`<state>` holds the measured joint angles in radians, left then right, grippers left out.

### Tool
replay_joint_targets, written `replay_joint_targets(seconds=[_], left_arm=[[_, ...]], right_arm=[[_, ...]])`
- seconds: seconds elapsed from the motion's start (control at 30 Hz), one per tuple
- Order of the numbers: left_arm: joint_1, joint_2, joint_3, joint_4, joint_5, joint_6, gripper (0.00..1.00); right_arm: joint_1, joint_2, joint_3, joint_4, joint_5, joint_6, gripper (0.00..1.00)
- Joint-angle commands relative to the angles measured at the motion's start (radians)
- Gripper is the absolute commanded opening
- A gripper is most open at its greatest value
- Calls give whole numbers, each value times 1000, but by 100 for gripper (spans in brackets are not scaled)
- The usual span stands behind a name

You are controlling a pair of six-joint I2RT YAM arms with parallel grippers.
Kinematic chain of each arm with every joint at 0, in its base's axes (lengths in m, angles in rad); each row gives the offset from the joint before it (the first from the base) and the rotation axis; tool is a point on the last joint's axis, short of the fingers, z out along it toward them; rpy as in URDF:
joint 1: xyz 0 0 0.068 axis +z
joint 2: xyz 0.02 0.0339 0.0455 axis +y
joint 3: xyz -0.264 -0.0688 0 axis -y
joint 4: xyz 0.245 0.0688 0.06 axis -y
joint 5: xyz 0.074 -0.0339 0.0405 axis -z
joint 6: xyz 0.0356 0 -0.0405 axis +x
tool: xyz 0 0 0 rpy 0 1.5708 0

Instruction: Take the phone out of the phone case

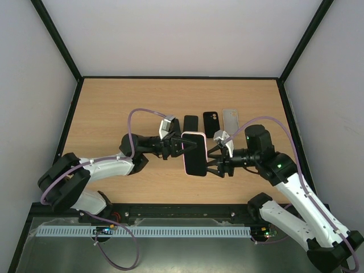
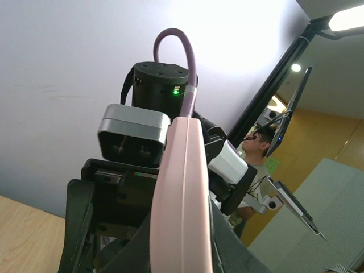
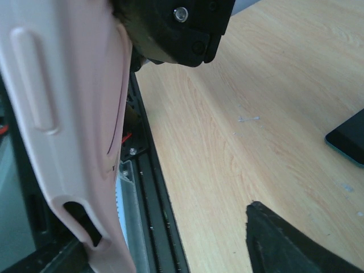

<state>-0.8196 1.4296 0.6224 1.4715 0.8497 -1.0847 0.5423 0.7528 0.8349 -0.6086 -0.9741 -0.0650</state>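
Observation:
The phone (image 1: 195, 156), black screen up, sits in a pink case (image 1: 193, 134) held in the air between my two grippers over the middle of the table. My left gripper (image 1: 181, 145) comes from the left and is shut on the case's left edge. In the left wrist view the pink case edge (image 2: 179, 205) runs up between its dark fingers (image 2: 79, 227). My right gripper (image 1: 209, 161) is open, its jaws spread around the case's right edge. In the right wrist view the pink case (image 3: 68, 114) fills the left and one black finger (image 3: 284, 244) stands well apart.
On the wooden table (image 1: 114, 114) behind the held phone lie a black phone (image 1: 190, 123), a black case with a camera cut-out (image 1: 211, 124) and a grey clear case (image 1: 231, 120). A black rail (image 1: 182, 213) runs along the near edge.

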Motion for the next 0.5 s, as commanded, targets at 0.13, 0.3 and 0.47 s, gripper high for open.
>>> replay_joint_targets(seconds=[0.13,0.3,0.47], left_arm=[[-72,33,47,-378,-14,179,2],[-65,17,116,-588,-111,277,3],[-47,6,150,-704,-196,318,23]], right_arm=[[-10,33,88,315,-104,159,45],[-10,27,91,259,-126,204,12],[-11,11,91,218,-82,261,2]])
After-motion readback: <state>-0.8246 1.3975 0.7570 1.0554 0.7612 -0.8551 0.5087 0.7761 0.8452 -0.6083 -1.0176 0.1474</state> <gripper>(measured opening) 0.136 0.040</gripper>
